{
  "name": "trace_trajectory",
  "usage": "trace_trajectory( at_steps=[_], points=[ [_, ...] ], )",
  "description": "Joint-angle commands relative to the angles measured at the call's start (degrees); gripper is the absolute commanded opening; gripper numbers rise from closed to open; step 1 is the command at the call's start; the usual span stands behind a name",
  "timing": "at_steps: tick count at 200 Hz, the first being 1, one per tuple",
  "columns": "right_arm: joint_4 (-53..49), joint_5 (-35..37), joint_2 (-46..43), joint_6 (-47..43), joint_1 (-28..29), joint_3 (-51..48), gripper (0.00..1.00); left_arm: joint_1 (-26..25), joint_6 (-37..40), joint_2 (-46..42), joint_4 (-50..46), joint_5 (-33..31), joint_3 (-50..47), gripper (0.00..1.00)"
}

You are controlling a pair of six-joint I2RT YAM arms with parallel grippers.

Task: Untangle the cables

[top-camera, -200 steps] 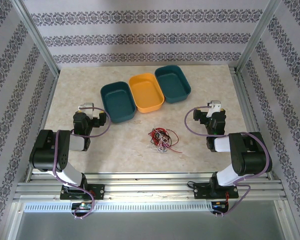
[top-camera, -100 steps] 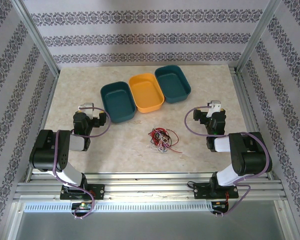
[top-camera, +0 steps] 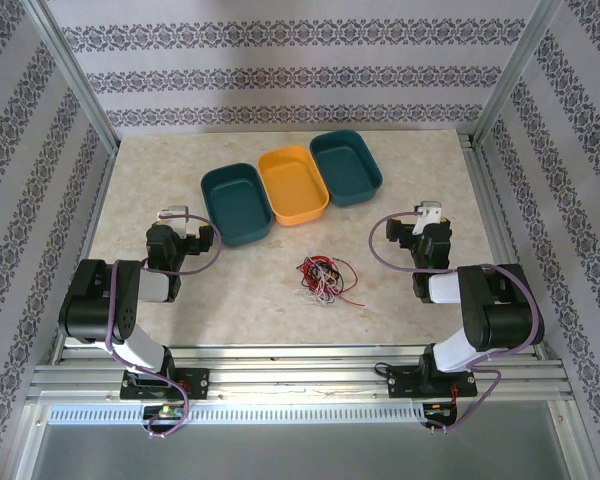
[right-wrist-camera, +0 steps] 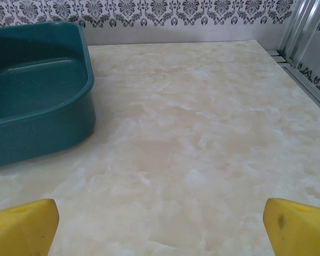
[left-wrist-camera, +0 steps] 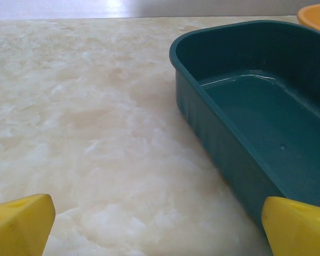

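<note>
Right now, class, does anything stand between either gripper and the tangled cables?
Nothing visible does. The cables lie on bare table between the arms; the left gripper and right gripper, both open, face away from them, and the trays sit farther back.

top external view: fixed high behind the arm bases, looking down and forward across the whole table [top-camera: 160, 180] to the patterned back wall [top-camera: 300, 80]; wide and distant.

left wrist view: set low and close over the tabletop, looking out between the spread fingertips of the left gripper [left-wrist-camera: 159, 224], with the left teal tray [left-wrist-camera: 224, 133] near on its right.

right wrist view: equally low, looking out between the spread fingertips of the right gripper [right-wrist-camera: 160, 224] toward the back wall, with the right teal tray [right-wrist-camera: 37, 117] on its left.

shared: the overhead view takes in both trays and the marble surface seen from the wrists.
</note>
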Motion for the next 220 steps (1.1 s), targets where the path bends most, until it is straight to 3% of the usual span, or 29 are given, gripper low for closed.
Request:
trace_trajectory(
  at_steps=[1, 35, 68, 91, 115, 142, 165, 188, 220],
  points=[
    [-0.99, 0.05, -1.89, 0.3, -0.25, 1.17, 0.98, -0.42, -1.37, -1.94, 2.66, -3.16, -1.41, 0.99],
    [-11.83, 6.28, -12.34, 1.93, 0.0, 2.29, 0.98, -0.4, -2.34, -13.99, -5.98, -6.59, -2.09, 0.99],
    [-41.57, 12.93, -26.09, 6.93, 0.99, 11.14, 0.98, -0.36, -6.95, -26.3, -15.17, -7.68, 0.67, 0.99],
    [-56.25, 14.07, -32.57, 9.53, 3.16, 15.73, 0.98, -0.51, -12.27, -32.37, -23.91, -5.72, 4.28, 0.99],
    [-68.83, 16.23, -36.74, 13.69, 8.3, 19.54, 0.98, -1.94, -19.26, -36.25, -31.98, 1.27, 7.36, 0.99],
    [-80.17, 18.83, -38.08, 21.61, 16.65, 22.71, 0.97, -10.1, -22.83, -38.85, -41.6, 2.24, 9.5, 0.99],
    [-85.97, 18.47, -36.76, 28.34, 25.21, 24.46, 0.85, -19.78, -23.31, -38.85, -45.38, 1.46, 9.27, 1.0],
    [-89.87, 15.41, -33.6, 34.89, 32.18, 25.97, 0.69, -27.03, -21.94, -37.05, -43.82, 2.16, 8.7, 0.99],
    [-92.91, 10.41, -28.4, 40.8, 39.82, 29.24, 0.57, -32.47, -15.89, -30.67, -38.82, 8.25, 10.11, 0.99]
  ],
)
